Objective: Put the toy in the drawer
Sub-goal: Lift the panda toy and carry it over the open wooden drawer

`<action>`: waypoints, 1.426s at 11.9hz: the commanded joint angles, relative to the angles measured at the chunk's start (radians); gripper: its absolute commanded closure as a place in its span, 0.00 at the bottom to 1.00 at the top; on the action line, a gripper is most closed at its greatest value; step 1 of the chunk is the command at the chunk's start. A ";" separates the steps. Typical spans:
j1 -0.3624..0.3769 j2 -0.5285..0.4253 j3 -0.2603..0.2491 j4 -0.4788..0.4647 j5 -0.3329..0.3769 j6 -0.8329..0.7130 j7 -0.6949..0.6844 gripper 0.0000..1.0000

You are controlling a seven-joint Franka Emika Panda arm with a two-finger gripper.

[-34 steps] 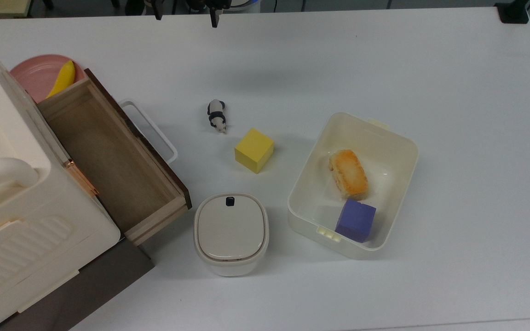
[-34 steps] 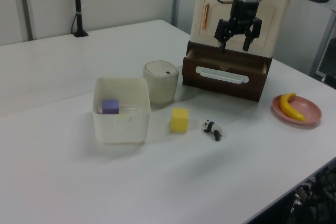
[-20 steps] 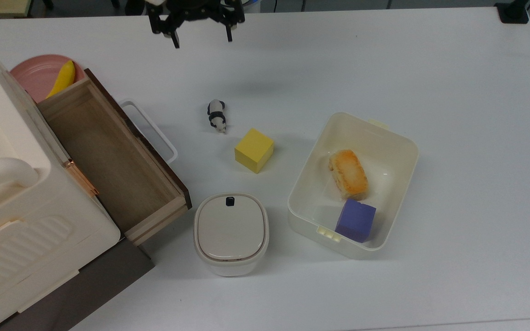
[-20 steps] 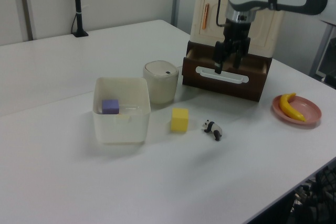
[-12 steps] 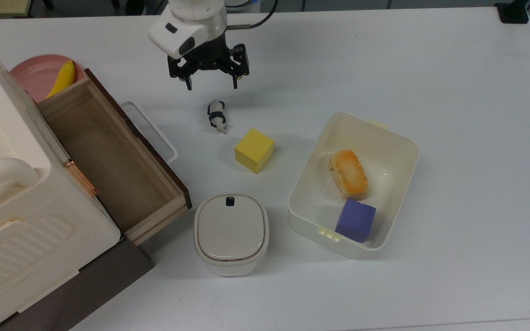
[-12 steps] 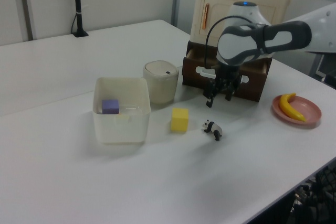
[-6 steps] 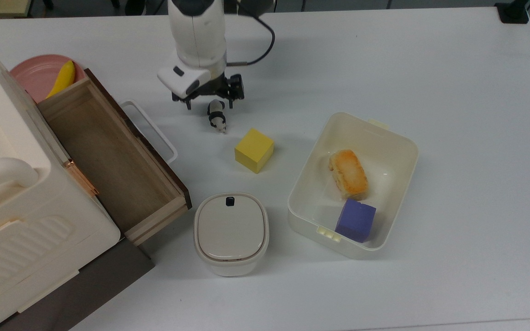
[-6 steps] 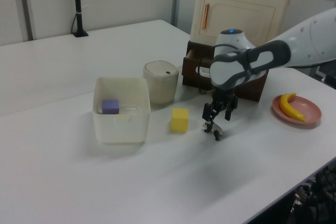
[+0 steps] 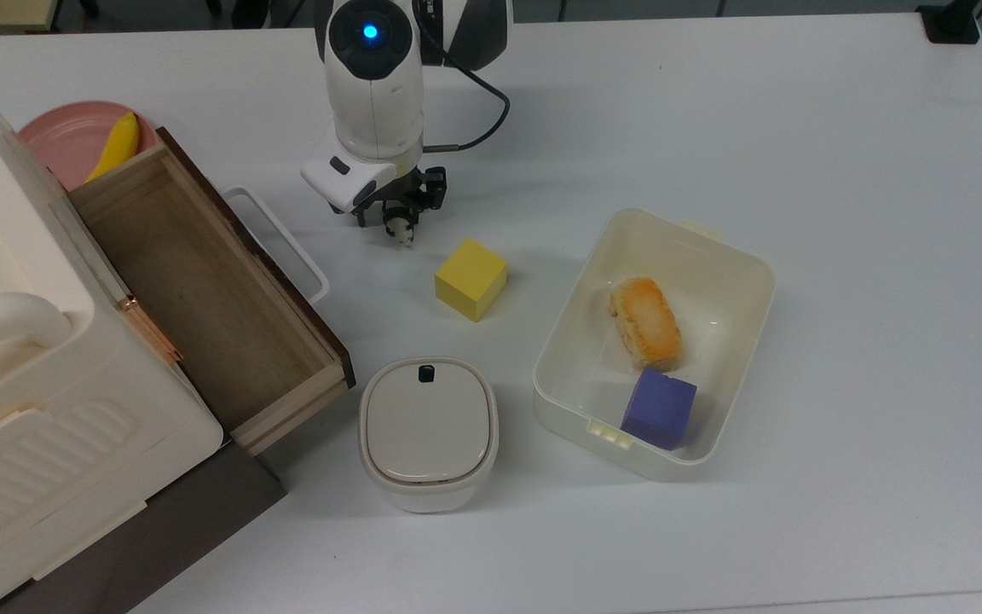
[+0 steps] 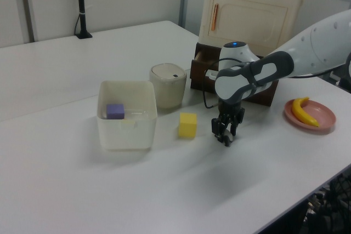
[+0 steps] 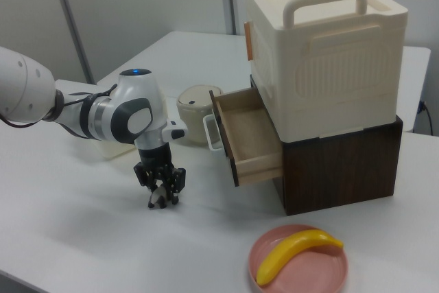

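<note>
- While the gripper (image 9: 398, 223) is straddling the toy (image 9: 406, 234) upper-centre of the top view, apparently not yet clamped, it should be closing squarely on the body before lifting toward the drawer (image 9: 201, 290).

The arm reaches in from the left view's right, and its gripper (image 10: 225, 134) points straight down at the table (image 10: 66, 69), its fingertips at or just above the surface. The toy (image 10: 226, 139) seems to sit between them, mostly hidden. A yellow cube (image 10: 187, 125) stands just to the left view's left of the gripper. Further left is a cream tub (image 10: 127, 117) with a purple cube (image 10: 115, 111) inside. A lidded round pot (image 10: 168, 85) stands behind. The drawer (image 10: 205, 75) juts from the cabinet (image 10: 249, 12). A banana (image 10: 303, 111) lies on a pink plate (image 10: 324, 117).
</note>
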 commanded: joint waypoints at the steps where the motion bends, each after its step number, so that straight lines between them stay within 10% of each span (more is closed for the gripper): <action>1: 0.010 0.003 -0.006 0.008 -0.033 0.006 0.025 0.93; 17: -0.049 -0.029 -0.018 0.421 0.111 0.004 0.174 1.00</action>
